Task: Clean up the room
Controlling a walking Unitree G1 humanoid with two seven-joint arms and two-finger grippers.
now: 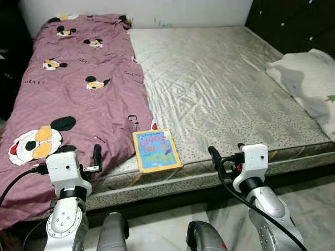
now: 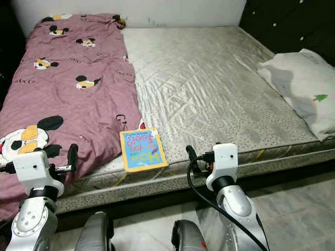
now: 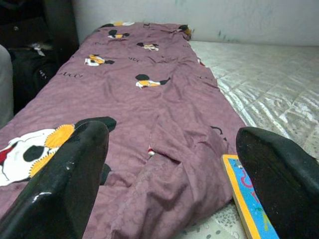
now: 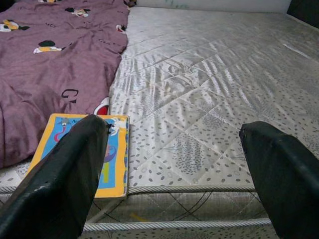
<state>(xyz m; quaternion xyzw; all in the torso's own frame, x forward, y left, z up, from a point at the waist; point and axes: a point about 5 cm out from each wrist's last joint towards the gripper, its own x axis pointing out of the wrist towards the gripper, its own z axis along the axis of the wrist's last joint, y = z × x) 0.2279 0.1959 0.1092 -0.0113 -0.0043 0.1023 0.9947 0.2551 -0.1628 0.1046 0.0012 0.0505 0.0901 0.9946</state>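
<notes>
Big bed [image 1: 220, 89] w/ a bare quilted mattress fills the room in front of the robot. A purple blanket [image 1: 78, 94] w/ cartoon mouse prints covers the robot's left side of it, and a white pillow [image 1: 309, 83] sits at the far right edge. A small book [image 1: 155, 150], yellow border and blue cover, lies flat at the near edge of the mattress, its left side just beside the blanket's fold.

Book sits between the two arms, a bit closer to the right one. Both arms are raised in front of the bed at mattress height, forearms pointing fwd. Left pincer [image 3: 174, 169] hovers over the blanket's near edge, fingers spread wide, holding nothing, book just off to its right. Right pincer [image 4: 174, 164] hangs at the mattress edge, also spread wide and empty, book near its left finger, not touching.
</notes>
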